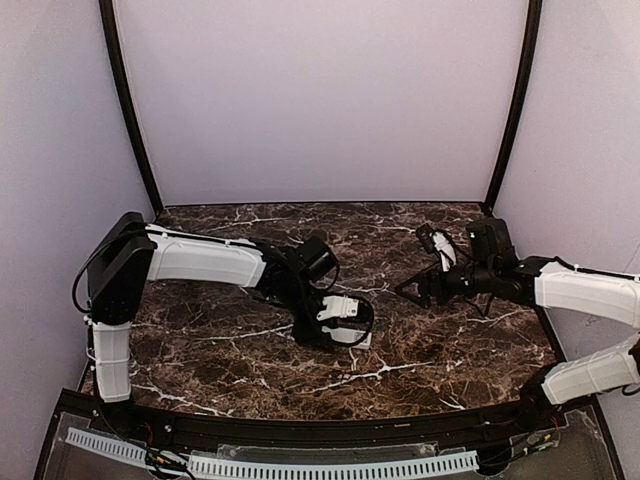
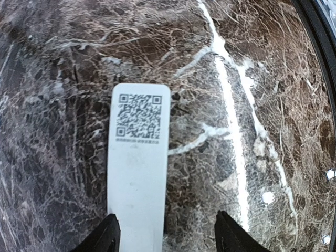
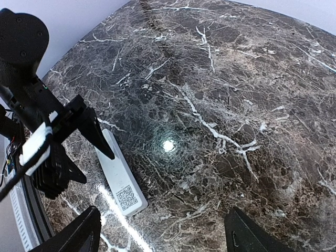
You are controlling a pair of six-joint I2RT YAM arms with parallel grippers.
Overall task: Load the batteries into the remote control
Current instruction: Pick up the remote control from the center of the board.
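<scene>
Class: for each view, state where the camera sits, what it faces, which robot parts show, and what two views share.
Top external: above, behind the bases, looking down on the table; both arms show.
Left wrist: on the left arm, facing down at the remote; open jaw tips show.
Right wrist: on the right arm, tilted across the table; own jaws, left arm show.
Shared: both wrist views show the remote.
</scene>
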